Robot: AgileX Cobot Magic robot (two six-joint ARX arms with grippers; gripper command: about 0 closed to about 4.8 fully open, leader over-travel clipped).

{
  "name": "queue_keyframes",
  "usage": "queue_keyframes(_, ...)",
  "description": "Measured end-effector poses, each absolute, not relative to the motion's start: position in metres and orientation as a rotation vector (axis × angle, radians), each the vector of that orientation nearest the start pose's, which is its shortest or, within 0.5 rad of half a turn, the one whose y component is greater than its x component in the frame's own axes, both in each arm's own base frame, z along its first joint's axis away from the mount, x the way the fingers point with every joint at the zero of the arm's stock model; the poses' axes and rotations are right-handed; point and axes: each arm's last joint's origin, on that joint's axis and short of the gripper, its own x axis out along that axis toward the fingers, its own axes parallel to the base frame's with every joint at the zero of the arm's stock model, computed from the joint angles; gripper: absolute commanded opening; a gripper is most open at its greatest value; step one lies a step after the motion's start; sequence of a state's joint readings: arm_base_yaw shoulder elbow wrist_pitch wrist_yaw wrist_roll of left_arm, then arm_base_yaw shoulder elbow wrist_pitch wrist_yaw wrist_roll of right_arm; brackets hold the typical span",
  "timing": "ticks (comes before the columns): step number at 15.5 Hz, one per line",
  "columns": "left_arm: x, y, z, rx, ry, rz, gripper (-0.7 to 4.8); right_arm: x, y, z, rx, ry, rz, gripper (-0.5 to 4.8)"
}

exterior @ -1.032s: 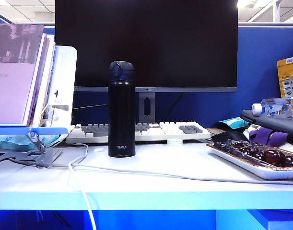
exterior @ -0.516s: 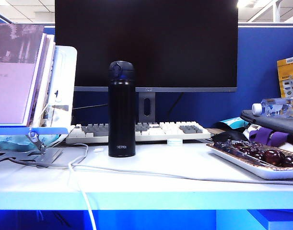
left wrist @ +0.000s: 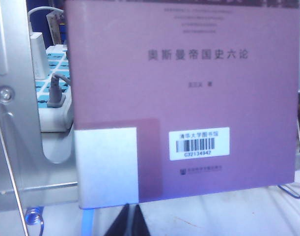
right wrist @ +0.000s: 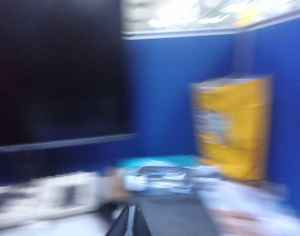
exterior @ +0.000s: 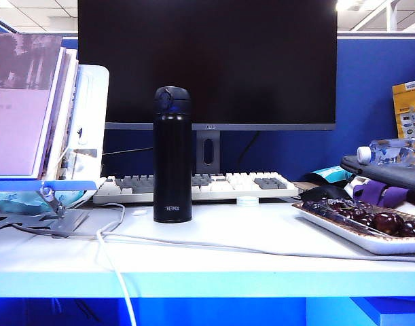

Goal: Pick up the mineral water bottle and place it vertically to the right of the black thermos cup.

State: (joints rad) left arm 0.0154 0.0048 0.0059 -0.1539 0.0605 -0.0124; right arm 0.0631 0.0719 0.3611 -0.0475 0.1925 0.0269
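Mineral water bottle [exterior: 390, 152] lies sideways on the bag [exterior: 387, 175], cap leftward.

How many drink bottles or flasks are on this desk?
2. The black thermos cup stands upright in front of the keyboard; the mineral water bottle lies on its side at the far right. Others may be hidden.

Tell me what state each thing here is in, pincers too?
Thermos: upright, lid shut, on the desk.
Bottle: lying on its side on a dark bag at the far right, capped.
Monitor: screen dark.
Book: propped upright on a stand.
Left pincer: shut, empty, before the book.
Right pincer: shut, empty, facing the bottle.
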Motion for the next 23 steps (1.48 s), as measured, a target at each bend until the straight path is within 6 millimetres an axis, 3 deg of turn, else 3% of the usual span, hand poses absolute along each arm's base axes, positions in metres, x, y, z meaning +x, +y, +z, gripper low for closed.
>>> queue_keyframes(3,0.096,0.000,0.150,-0.018,0.153,-0.044,-0.04,0.070,-0.004,0.342,-0.136,-0.119,-0.257,0.13)
queue_keyframes(7,0.096,0.000,0.150,-0.018,0.153,-0.044,-0.04,0.118,-0.005,0.434,-0.267,0.198,-0.363,0.13)
queue_keyframes(9,0.096,0.000,0.150,-0.018,0.153,-0.044,-0.04,0.153,-0.003,0.457,-0.331,0.276,-0.353,0.13)
queue_keyframes(13,0.096,0.000,0.150,-0.018,0.153,-0.044,-0.04,0.226,0.001,0.459,-0.476,0.414,-0.367,0.13)
queue_keyframes(15,0.096,0.000,0.150,-0.018,0.153,-0.044,-0.04,0.268,0.001,0.440,-0.590,0.510,-0.425,0.13)
queue_keyframes(18,0.096,0.000,0.150,-0.018,0.153,-0.044,-0.04,0.312,0.001,0.410,-0.854,0.668,-0.478,0.29)
queue_keyframes(19,0.096,0.000,0.150,-0.018,0.153,-0.044,-0.04,0.322,0.002,0.404,-0.897,0.673,-0.466,0.93)
queue_keyframes(21,0.096,0.000,0.150,-0.018,0.153,-0.044,-0.04,0.340,0.004,0.393,-0.978,0.672,-0.394,4.55)
queue_keyframes(23,0.096,0.000,0.150,-0.018,0.153,-0.044,-0.04,0.360,0.006,0.377,-1.061,0.691,-0.334,4.79)
